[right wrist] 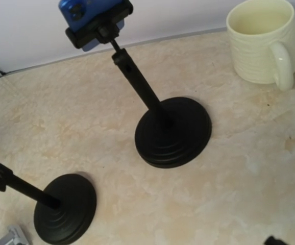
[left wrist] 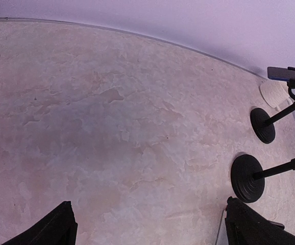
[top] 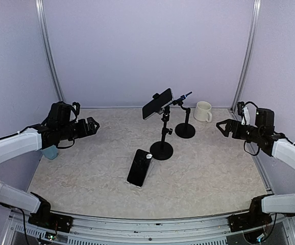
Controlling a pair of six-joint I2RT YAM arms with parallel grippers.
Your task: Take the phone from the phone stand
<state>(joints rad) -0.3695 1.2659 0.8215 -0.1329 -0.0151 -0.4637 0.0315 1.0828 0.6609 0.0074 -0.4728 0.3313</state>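
Two black phone stands rise mid-table. The front stand (top: 161, 149) clamps a dark phone (top: 157, 103), tilted, at its top. The rear stand (top: 185, 129) holds a blue phone (top: 185, 96), which shows clearly in the right wrist view (right wrist: 86, 13) above its round base (right wrist: 173, 131). A third dark phone (top: 140, 167) rests tilted on a low, pale holder in front of the stands. My left gripper (top: 92, 126) hovers open at the left, well clear of the stands, its fingers (left wrist: 55, 229) spread wide over bare table. My right gripper (top: 222, 126) is open at the right, pointing toward the rear stand and holding nothing.
A cream mug (top: 203, 111) stands at the back right beside the rear stand, and appears large in the right wrist view (right wrist: 262, 41). A pale blue object (top: 50, 152) sits under my left arm at the table's left edge. Purple walls close in the back and sides.
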